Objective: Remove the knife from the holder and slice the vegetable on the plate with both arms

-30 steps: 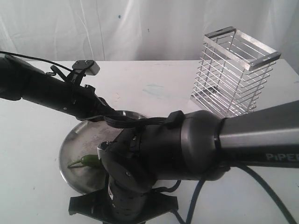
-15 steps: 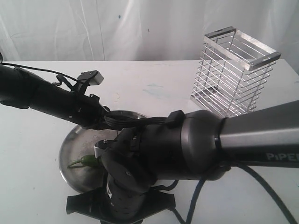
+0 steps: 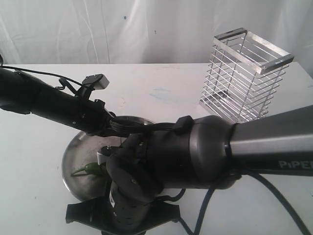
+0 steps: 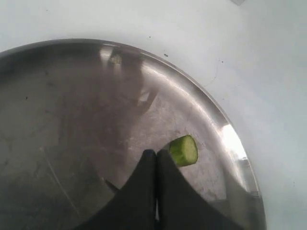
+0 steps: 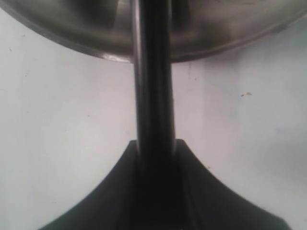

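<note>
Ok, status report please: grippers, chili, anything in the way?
Left gripper shut, empty, tips beside green chili on steel plate. Right gripper shut on knife, reaching over plate rim. Right arm hides part of plate in exterior view.

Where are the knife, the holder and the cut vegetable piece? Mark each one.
knife (image 5: 152, 86), right wrist view, on its dark shaft, about mid-length.
holder (image 3: 277, 64), exterior view, on the flat steel rim band.
cut vegetable piece (image 4: 187, 150), left wrist view, on its pale cut face.

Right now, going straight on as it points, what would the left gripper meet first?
Probably the vegetable, lying right at the left gripper's shut tips; the plate lies just behind. Contact unclear.
</note>
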